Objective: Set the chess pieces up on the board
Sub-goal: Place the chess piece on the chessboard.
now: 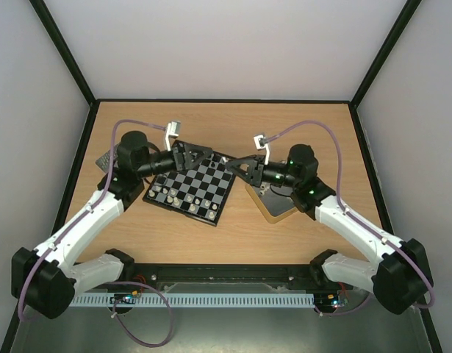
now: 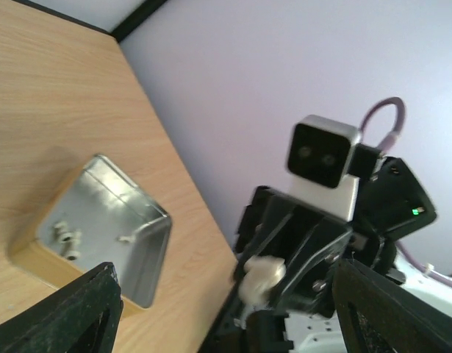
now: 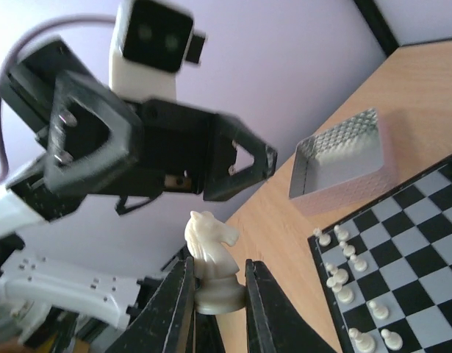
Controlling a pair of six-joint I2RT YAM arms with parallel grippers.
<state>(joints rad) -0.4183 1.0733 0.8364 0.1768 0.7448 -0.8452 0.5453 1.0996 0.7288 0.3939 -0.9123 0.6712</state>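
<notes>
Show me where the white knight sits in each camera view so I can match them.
Top external: too small to make out, at the tips of the right gripper beside the board's far corner.
Left wrist: white knight is the blurred cream blob, lower centre.
Right wrist: bottom centre, clamped upright.
Shared landmark: the right gripper holding it.

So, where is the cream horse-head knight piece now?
In the right wrist view, the cream horse-head knight stands pinched in the right gripper, aloft, facing the left gripper.
</notes>
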